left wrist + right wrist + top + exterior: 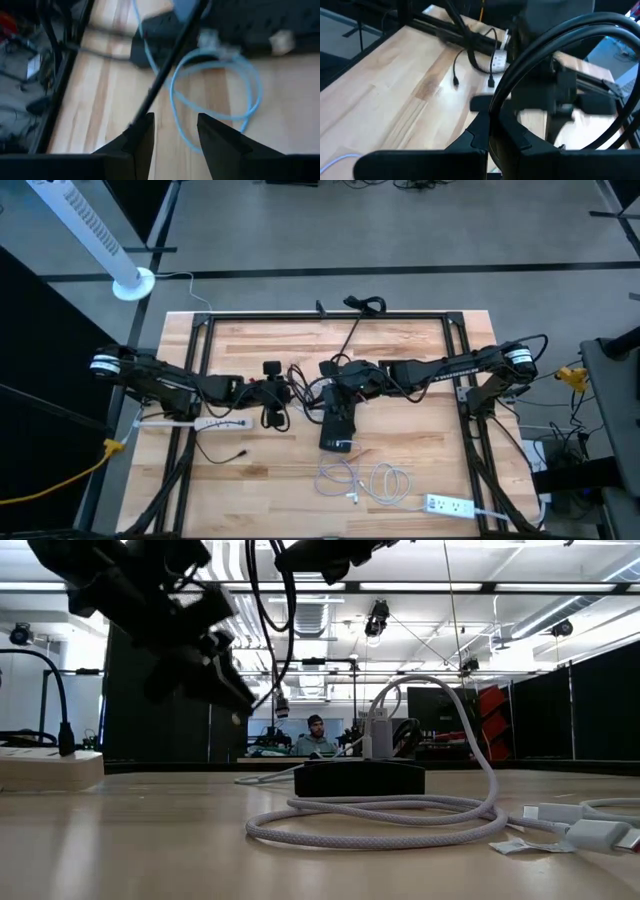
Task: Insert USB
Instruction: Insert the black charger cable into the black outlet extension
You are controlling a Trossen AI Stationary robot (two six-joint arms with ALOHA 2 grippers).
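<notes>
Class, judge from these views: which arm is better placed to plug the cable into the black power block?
Probably right: its end effector grips the black cable just above the power block; the left end effector is open, off to one side.

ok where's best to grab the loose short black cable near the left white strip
Probably just behind the plug of the short black cable, from straight above: it lies flat on the table, and the plug end looks stiffest.

Two dark jointed arms, white shoulder bands, black cables
</notes>
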